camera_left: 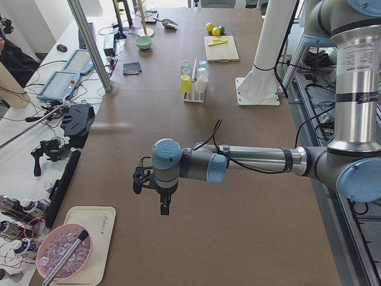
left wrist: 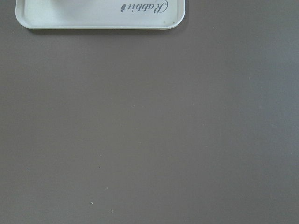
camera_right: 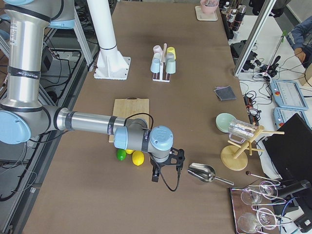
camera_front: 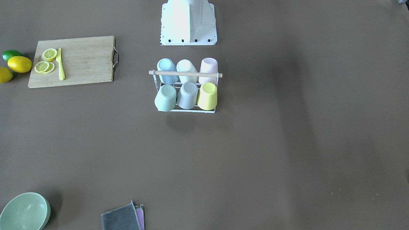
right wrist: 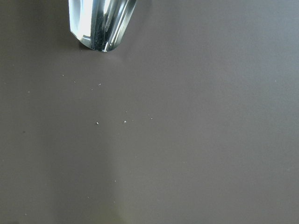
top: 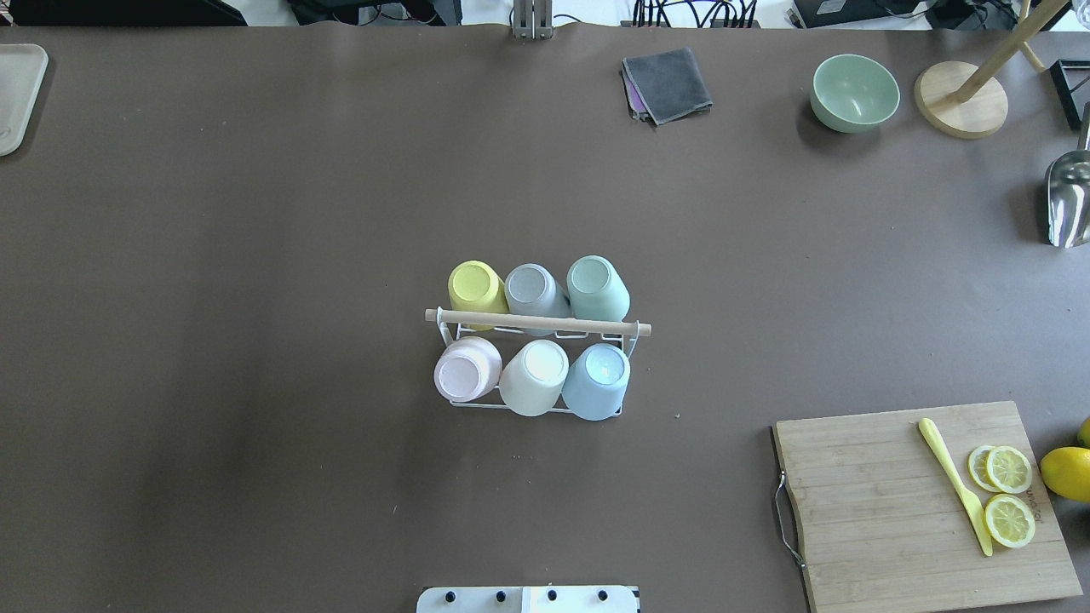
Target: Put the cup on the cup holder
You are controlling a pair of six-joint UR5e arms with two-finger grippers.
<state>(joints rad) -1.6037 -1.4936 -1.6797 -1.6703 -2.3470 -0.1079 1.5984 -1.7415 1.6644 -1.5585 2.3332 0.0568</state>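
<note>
The cup holder (top: 536, 323), a white wire rack with a wooden rod across its top, stands mid-table; it also shows in the front view (camera_front: 185, 73). Several pastel cups sit upside down on its prongs, among them a yellow cup (top: 477, 289), a green cup (top: 598, 288) and a blue cup (top: 598, 380). My left gripper (camera_left: 152, 193) hangs over bare table far toward the table's left end, near a white tray. My right gripper (camera_right: 165, 170) hangs far toward the right end, near a metal scoop. I cannot tell whether either is open or shut. Neither is near the holder.
A wooden cutting board (top: 894, 511) with lemon slices and a yellow knife lies at the near right, lemons (top: 1064, 472) beside it. A green bowl (top: 854, 92), grey cloth (top: 667, 83), wooden stand (top: 960, 109) and metal scoop (top: 1069, 200) are far right. A white tray (top: 17, 94) is far left.
</note>
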